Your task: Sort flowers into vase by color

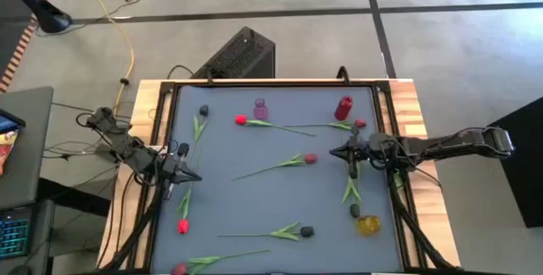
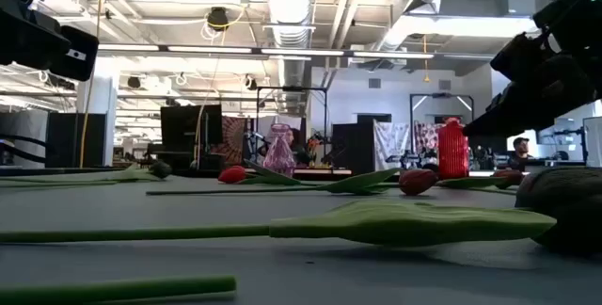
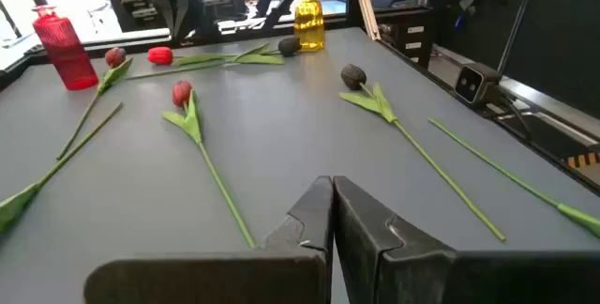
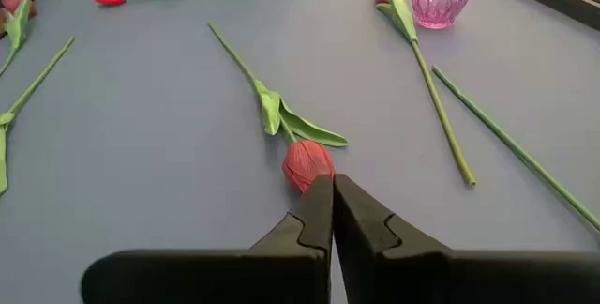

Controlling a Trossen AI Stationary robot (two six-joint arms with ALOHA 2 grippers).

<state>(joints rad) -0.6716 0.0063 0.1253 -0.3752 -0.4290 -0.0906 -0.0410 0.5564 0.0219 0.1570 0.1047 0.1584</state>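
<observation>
Several tulips lie flat on the grey mat (image 1: 271, 199). A dark red tulip (image 4: 307, 165) lies just ahead of my right gripper (image 4: 333, 196), which is shut and hovers right of centre (image 1: 346, 151). Whether the fingertips touch the head, I cannot tell. A red-headed tulip (image 1: 241, 120) lies beside the purple vase (image 1: 260, 108). A red vase (image 1: 344, 107) stands at the far right, a yellow vase (image 1: 367, 224) at the near right. My left gripper (image 3: 333, 201) is shut over the mat's left side (image 1: 192, 175), with a red tulip's stem (image 3: 220, 191) close ahead.
Black-headed tulips (image 1: 355, 211) lie at the far left (image 1: 204, 110), the near middle (image 1: 306, 232) and near the yellow vase. Two red ones lie at the near left (image 1: 182, 226). The table's wooden rim (image 1: 417, 131) and dark rails frame the mat.
</observation>
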